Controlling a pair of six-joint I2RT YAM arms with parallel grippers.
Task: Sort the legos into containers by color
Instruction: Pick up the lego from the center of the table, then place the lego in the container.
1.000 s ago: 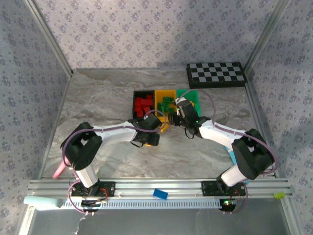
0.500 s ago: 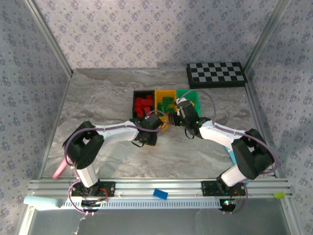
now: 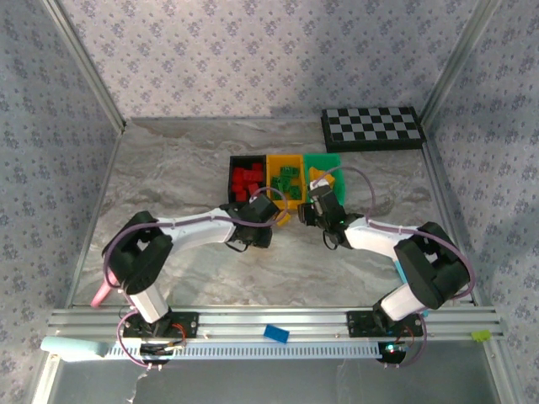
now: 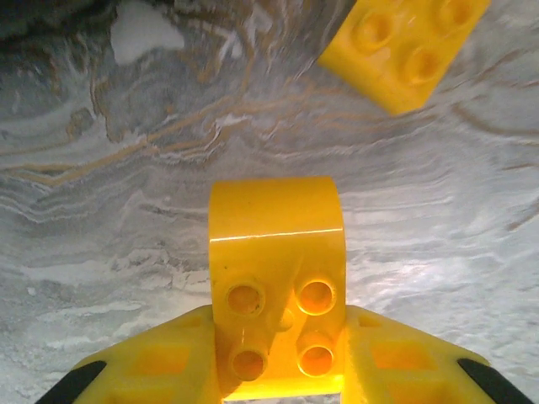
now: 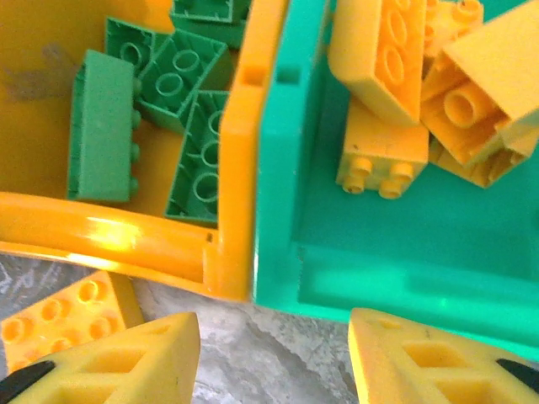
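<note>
My left gripper (image 4: 278, 341) is shut on a yellow lego (image 4: 276, 252), held just above the marble table. A second yellow lego (image 4: 404, 46) lies loose on the table ahead of it. In the top view the left gripper (image 3: 274, 213) is at the near edge of the containers. My right gripper (image 5: 274, 358) stands open with nothing in it, in front of the joint between the yellow-orange bin (image 5: 109, 236) and the green bin (image 5: 404, 286). Green legos (image 5: 168, 126) lie in the yellow-orange bin, yellow legos (image 5: 404, 84) in the green one. The black bin (image 3: 232, 181) holds red legos (image 3: 246, 179).
A black-and-white checkerboard (image 3: 371, 128) lies at the back right. A lone blue brick (image 3: 275, 333) rests on the front rail, and a pink object (image 3: 101, 292) lies at the near left. The second yellow lego (image 5: 63, 324) sits beside my right gripper's left finger.
My left gripper has shut on the yellow lego. My right gripper has drawn back from over the bins toward the near side.
</note>
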